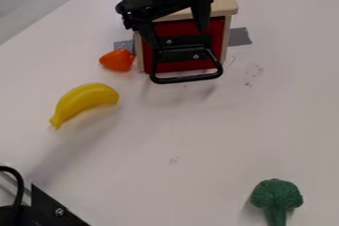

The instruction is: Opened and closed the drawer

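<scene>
Pale counter (212, 141), wooden box (226, 3), red drawer (185, 65) looking shut, tool (179, 37) over its front.
The drawer faces the camera; its black handle (189, 78) juts out below the tool, toward the camera, the bar running crosswise in view. The tool is open, its fingers spread roughly along that bar. I cannot tell whether they touch the handle. The next move probably turns on this: a pull would go toward the camera, a push toward the box. The drawer's inside is hidden. Left of the box in view lie a banana (84, 101) and, nearer it, an orange piece (118, 60); broccoli (277, 195) lies well apart, lower right.
</scene>
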Robot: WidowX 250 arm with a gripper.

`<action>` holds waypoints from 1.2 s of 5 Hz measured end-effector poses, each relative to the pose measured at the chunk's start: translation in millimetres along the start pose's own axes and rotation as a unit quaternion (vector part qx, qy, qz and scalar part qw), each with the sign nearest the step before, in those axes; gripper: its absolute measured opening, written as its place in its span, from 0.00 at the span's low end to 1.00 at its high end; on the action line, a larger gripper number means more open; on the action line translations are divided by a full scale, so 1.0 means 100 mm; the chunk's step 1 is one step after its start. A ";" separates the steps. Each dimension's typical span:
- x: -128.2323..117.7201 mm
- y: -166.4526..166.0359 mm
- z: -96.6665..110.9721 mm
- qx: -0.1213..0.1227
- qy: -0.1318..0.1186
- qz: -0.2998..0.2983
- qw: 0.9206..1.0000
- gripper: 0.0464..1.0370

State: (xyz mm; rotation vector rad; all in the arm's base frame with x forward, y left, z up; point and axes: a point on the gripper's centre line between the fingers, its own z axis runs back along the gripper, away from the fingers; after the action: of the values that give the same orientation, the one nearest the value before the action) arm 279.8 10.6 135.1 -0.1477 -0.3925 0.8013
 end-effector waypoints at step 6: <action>-0.57 -0.01 0.76 0.128 0.087 -0.053 0.987 0.96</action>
State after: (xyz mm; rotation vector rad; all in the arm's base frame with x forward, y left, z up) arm 214.4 -32.2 188.8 0.0431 -0.1289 0.7198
